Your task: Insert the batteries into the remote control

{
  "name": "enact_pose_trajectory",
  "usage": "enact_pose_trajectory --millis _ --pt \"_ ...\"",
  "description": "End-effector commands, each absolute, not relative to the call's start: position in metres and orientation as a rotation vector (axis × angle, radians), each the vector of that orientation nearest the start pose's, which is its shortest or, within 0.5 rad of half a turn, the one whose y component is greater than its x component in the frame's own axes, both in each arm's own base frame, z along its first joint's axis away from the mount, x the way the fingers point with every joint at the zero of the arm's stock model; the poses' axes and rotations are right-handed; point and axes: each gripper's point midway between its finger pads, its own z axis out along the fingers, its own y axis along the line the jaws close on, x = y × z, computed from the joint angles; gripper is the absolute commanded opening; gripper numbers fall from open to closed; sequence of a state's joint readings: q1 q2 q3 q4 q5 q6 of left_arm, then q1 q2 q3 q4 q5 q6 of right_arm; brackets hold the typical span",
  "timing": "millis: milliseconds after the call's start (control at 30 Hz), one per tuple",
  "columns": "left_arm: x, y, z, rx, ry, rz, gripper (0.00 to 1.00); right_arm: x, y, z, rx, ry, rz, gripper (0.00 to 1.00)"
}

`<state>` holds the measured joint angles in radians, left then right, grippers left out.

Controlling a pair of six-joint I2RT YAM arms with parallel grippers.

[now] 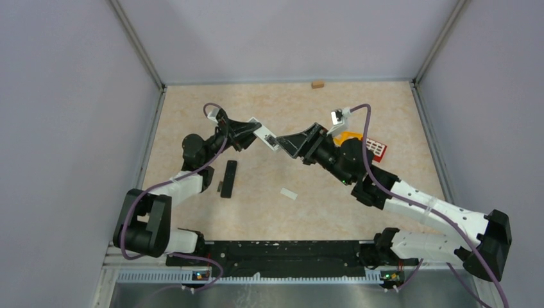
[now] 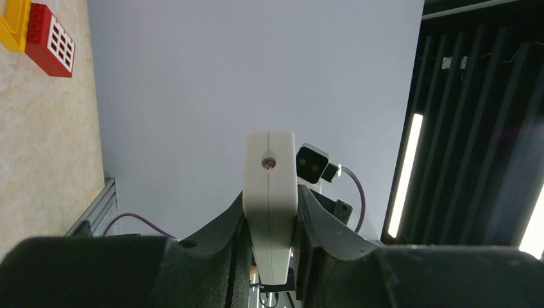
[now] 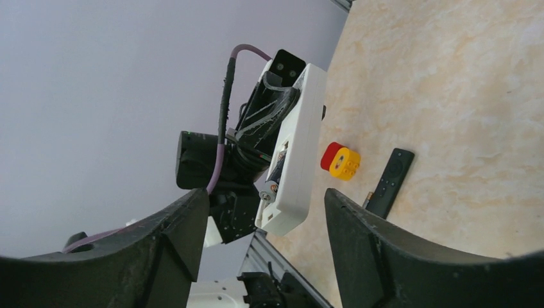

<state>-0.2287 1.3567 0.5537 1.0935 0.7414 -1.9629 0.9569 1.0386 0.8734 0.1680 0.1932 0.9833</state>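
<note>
1. The table has a pale, marbled top, and both arms reach over its middle toward each other.
2. The left gripper is clamped on the white remote. Its two fingers press the remote's front and back faces and hold it up off the table, with one end pointing at the right arm.
3. The right gripper sits just at the remote's free end. Its fingers are spread wide with nothing between them.
4. In the right wrist view the white remote's back is open.
5. A black remote lies flat on the table near the left arm, well apart from the white one.
6. A red brick with a white grid face lies beside a yellow piece, behind the right arm.
7. A small red-and-yellow block lies near the black remote in the right wrist view.
8. A flat white cover piece lies alone on the table, nearer the arm bases than the two grippers.
9. A battery, dark with a metal end, lies inside the open compartment of the white remote. Whether it is fully seated cannot be told.
10. A tiny wooden block rests against the far wall.
</note>
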Motion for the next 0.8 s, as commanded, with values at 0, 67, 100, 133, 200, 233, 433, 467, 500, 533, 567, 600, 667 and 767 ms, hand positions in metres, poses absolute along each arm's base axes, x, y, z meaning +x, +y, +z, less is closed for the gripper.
enact_pose_trajectory --millis 0,67,100,133,200,233,433,467,500,533,567,600,667,767 --pt "0.292 -0.216 0.345 -0.545 1.541 -2.239 0.00 0.223 0.319 0.358 0.250 1.653 1.457 0.58" --pt "0.292 -0.216 0.346 -0.544 1.538 -2.239 0.00 0.224 0.323 0.356 0.252 1.663 1.468 0.51" --pt "0.291 -0.216 0.346 -0.542 1.537 -2.240 0.00 0.224 0.324 0.354 0.260 1.670 1.474 0.48" --pt "0.291 -0.216 0.346 -0.540 1.537 -2.238 0.00 0.224 0.325 0.353 0.261 1.670 1.476 0.46" --pt "0.291 -0.216 0.346 -0.535 1.537 -2.237 0.00 0.225 0.326 0.354 0.260 1.662 1.484 0.43" --pt "0.290 -0.216 0.346 -0.535 1.536 -2.237 0.00 0.225 0.327 0.354 0.256 1.656 1.489 0.43" --pt "0.286 -0.217 0.346 -0.519 1.535 -2.231 0.00 0.225 0.329 0.352 0.265 1.651 1.501 0.40" --pt "0.286 -0.217 0.346 -0.515 1.535 -2.229 0.00 0.226 0.328 0.352 0.267 1.651 1.497 0.39" --pt "0.285 -0.217 0.346 -0.508 1.534 -2.228 0.00 0.227 0.328 0.352 0.272 1.650 1.495 0.39" --pt "0.284 -0.218 0.347 -0.499 1.537 -2.226 0.00 0.227 0.328 0.352 0.272 1.651 1.496 0.39" --pt "0.283 -0.218 0.348 -0.488 1.538 -2.226 0.00 0.227 0.329 0.352 0.272 1.649 1.497 0.38" --pt "0.283 -0.219 0.347 -0.482 1.539 -2.225 0.00 0.227 0.329 0.351 0.273 1.651 1.496 0.38" --pt "0.280 -0.220 0.351 -0.445 1.532 -2.216 0.00 0.229 0.330 0.348 0.277 1.662 1.490 0.36" --pt "0.274 -0.220 0.361 -0.366 1.503 -2.189 0.00 0.229 0.331 0.343 0.282 1.682 1.483 0.33"
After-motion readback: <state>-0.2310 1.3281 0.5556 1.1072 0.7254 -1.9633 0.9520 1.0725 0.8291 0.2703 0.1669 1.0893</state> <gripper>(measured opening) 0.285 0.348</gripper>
